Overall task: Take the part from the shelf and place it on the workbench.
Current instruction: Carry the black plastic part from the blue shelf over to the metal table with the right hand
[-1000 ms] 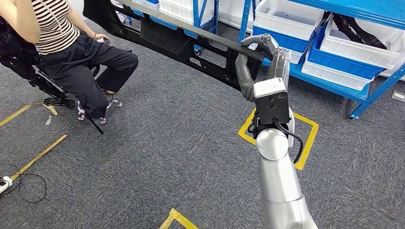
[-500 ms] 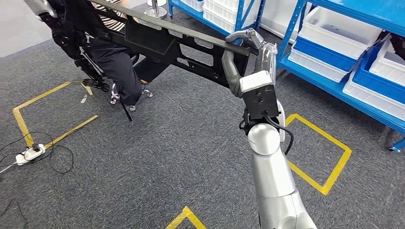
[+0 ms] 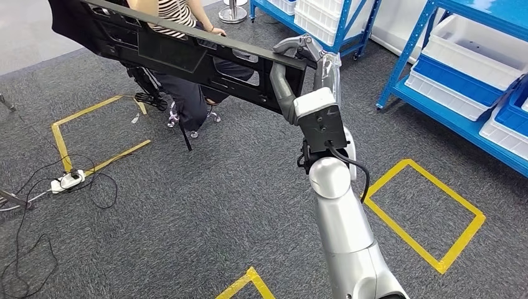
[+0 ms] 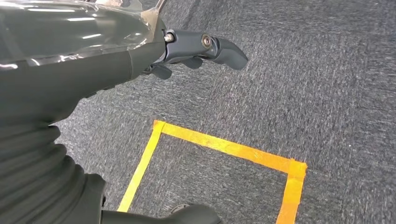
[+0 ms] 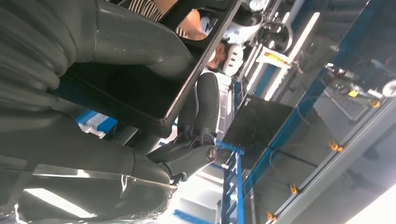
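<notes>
- The right hand (image 3: 305,53) is up high, fingers hooked over the top edge of the part (image 3: 180,53) and thumb pressed against its face: a firm grasp on the near end.
- The part is a long black panel with cut-out openings. It hangs in the air above the grey carpet (image 3: 205,205), carried roughly level, and stretches away from the right hand past the seated person (image 3: 187,81).
- From the right wrist camera, the right hand (image 5: 140,107) shows its thick thumb on one side of the panel's edge (image 5: 154,93) and dark fingers wrapping the other side, clamped tight.
- The person in the striped top sits on a chair behind the part, partly hidden by it.
- Blue shelving (image 3: 461,93) stands beyond the right hand, on the far side from the person, with white bins (image 3: 473,56) on it; the part is well clear of it.
- A yellow tape square (image 3: 429,212) lies on the carpet below the right hand, nearer the shelving. Another taped outline (image 3: 87,134) lies below the part's far end.
- A power strip (image 3: 67,180) with trailing cables sits on the carpet beside that second outline.
- The left hand (image 4: 196,53) hangs over the carpet, fingers and thumb held open with nothing between them, above a yellow tape corner (image 4: 224,149).
</notes>
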Available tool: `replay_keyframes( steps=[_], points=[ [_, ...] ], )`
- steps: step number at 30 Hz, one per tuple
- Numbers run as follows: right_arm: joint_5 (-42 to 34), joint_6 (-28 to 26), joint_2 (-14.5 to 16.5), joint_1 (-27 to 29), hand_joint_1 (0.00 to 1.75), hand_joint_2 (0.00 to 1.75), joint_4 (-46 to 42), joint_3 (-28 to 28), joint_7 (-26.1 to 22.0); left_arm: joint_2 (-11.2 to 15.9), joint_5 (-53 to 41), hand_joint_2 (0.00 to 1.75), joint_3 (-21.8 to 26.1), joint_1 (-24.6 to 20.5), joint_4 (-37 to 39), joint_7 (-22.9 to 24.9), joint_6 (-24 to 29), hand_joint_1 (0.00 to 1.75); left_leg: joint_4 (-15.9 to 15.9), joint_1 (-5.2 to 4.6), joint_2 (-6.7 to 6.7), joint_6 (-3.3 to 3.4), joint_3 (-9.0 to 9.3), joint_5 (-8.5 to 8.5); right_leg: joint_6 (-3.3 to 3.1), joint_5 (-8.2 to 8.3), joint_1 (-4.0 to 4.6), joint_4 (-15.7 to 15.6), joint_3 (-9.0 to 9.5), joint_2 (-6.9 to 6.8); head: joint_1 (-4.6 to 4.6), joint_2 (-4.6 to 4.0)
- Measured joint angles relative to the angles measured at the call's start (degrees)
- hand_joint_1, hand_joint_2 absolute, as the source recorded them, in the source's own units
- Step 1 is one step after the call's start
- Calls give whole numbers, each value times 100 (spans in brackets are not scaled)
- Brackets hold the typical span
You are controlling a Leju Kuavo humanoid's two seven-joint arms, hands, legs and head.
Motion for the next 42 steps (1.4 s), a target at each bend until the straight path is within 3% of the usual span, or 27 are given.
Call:
replay_keyframes(
  steps=[1, 4, 5, 7, 9, 10, 11, 12, 15, 17, 18, 19, 21, 23, 25, 26, 27, 29, 31, 32, 34, 36, 38, 40, 41, 42],
  points=[
    [-1, 0, 5, -8, 175, 175, 3, 4, -1, -4, 0, 175, 0, -4, -3, -2, -1, 0, -145, -16, 46, 30, 77, 29, 31, -16, 22, 4, 8, -35, 13, 0],
    [-2, -1, 10, -23, 175, 175, 16, 19, -4, -8, 0, 175, 0, -7, -9, -5, -1, 0, -179, -52, -112, 169, 63, 38, 119, -54, 18, 1, 34, -135, 46, 0],
    [-3, -2, 10, -28, 175, 175, 21, 23, -5, -9, 3, 175, 0, -7, -14, -15, 1, 0, -194, -50, -170, 209, 69, 51, 138, -111, 0, 78, 3, -78, 50, 0],
    [-14, -9, -5, -43, 175, 175, 38, 28, -6, -10, 28, 175, 0, -11, -25, -67, 2, 0, -214, -42, -278, 281, 80, 77, 119, -348, -30, 568, -237, 149, 65, 0],
    [-38, -23, -40, -48, 175, 175, 67, 31, -7, -9, 81, 175, 0, -15, -25, -172, 2, 0, -212, -62, -404, 324, 73, 84, 76, -626, -25, 1352, -639, 317, 78, 0],
    [-50, -31, -58, -45, 175, 175, 84, 31, -7, -7, 109, 175, 0, -16, -25, -229, 2, 0, -211, -73, -480, 331, 72, 84, 75, -687, -22, 1623, -793, 352, 78, 0],
    [-57, -37, -72, -42, 175, 175, 101, 34, -7, -2, 136, 175, 0, -16, -24, -281, 2, 0, -209, -83, -560, 337, 72, 86, 89, -664, -18, 1689, -854, 374, 80, 0],
    [-62, -41, -80, -41, 175, 175, 113, 38, -7, 3, 158, 175, 0, -16, -21, -322, 2, 0, -208, -91, -639, 339, 74, 88, 112, -549, -17, 1511, -797, 396, 79, 0],
    [-79, -44, -87, -59, 175, 175, 125, 61, -8, 6, 199, 175, 0, -17, 0, -366, 1, 0, -198, -114, -851, 318, 69, 98, 117, -78, -4, 388, -302, 619, 78, 0],
    [-107, -44, -78, -74, 175, 175, 132, 81, -10, 3, 215, 175, 0, -6, 12, -328, 1, 0, -189, -116, -951, 273, 45, 106, 63, 42, 20, 77, -145, 710, 74, 0],
    [-119, -43, -64, -81, 175, 175, 139, 92, -11, 3, 217, 175, 0, 6, 13, -297, 1, 0, -189, -110, -997, 242, 34, 110, 36, 64, 28, 65, -129, 676, 74, 0],
    [-128, -39, -40, -90, 175, 175, 147, 106, -11, 3, 215, 175, 0, 20, 9, -263, 2, 0, -179, -97, -1000, 214, 21, 106, 10, 81, 17, 49, -120, 631, 72, 0],
    [-152, -16, 20, -121, 175, 175, 169, 135, -12, -3, 195, 175, 0, 35, -8, -194, 5, 0, 19, -102, -786, 147, -80, -31, -49, 106, -12, 10, -91, 534, 52, 0],
    [-207, 5, 56, -151, 175, 175, 201, 151, -19, -15, 169, 175, 0, 33, -43, -136, 8, 0, 628, -98, -479, 79, -382, -366, -91, 99, -15, -4, -71, 418, 26, 0],
    [-256, 16, 67, -161, 175, 175, 242, 158, -32, -28, 158, 175, 0, 32, -83, -103, 8, 0, 1304, -58, -370, 18, -728, -632, -109, 85, -6, -3, -68, 289, 16, 0],
    [-267, 23, 74, -161, 175, 175, 263, 166, -38, -35, 156, 175, 1, 35, -102, -92, 8, 0, 1418, -36, -347, -5, -790, -632, -112, 81, -5, -1, -68, 224, 13, 0],
    [-271, 32, 84, -162, 175, 175, 283, 175, -42, -38, 156, 175, 1, 38, -122, -79, 8, 0, 1306, -15, -320, -23, -733, -528, -108, 75, -7, 0, -66, 166, 9, 0],
    [-274, 48, 110, -176, 175, 175, 308, 202, -44, -49, 164, 175, 2, 39, -163, -55, 8, 0, 583, 14, -145, -44, -331, -196, -77, 53, -3, 12, -58, 69, 6, 0],
    [-285, 61, 135, -226, 175, 175, 324, 227, -49, -75, 180, 175, 2, 31, -207, -28, 8, 0, 3, -2, 12, 1, -5, -11, -15, 12, 38, 40, -57, -7, 11, 0],
    [-293, 67, 146, -259, 175, 175, 335, 239, -52, -91, 191, 175, 1, 30, -226, -10, 8, 0, -101, -20, 29, 44, 47, 4, 12, -4, 59, 46, -51, -48, 20, 0],
    [-307, 77, 157, -315, 175, 175, 366, 260, -55, -114, 217, 175, 1, 35, -268, 22, 8, 0, -119, -43, -100, 146, 35, 21, 62, -31, 63, 44, -33, -138, 41, 0],
    [-314, 80, 157, -348, 175, 175, 388, 273, -55, -129, 231, 175, 2, 40, -305, 41, 9, 0, -147, -37, -215, 233, 41, 52, 97, -146, 35, 212, -102, -24, 49, 0],
    [-319, 80, 146, -362, 175, 175, 410, 278, -56, -139, 232, 175, 2, 40, -330, 51, 10, 0, -159, -31, -323, 293, 43, 71, 80, -420, 9, 823, -391, 238, 64, 0],
    [-331, 80, 137, -363, 175, 175, 448, 278, -55, -144, 231, 175, 2, 43, -348, 80, 10, 0, -157, -43, -455, 320, 38, 74, 66, -684, 4, 1600, -783, 361, 70, 0],
    [-336, 80, 135, -361, 175, 175, 469, 279, -55, -146, 231, 175, 2, 47, -362, 102, 10, 0, -156, -51, -531, 324, 38, 75, 82, -707, 4, 1770, -886, 378, 70, 0],
    [-339, 80, 140, -361, 175, 175, 486, 281, -55, -146, 229, 175, 2, 52, -378, 126, 10, 0, -155, -56, -607, 324, 38, 77, 110, -642, 4, 1706, -877, 390, 70, 0]
  ],
)
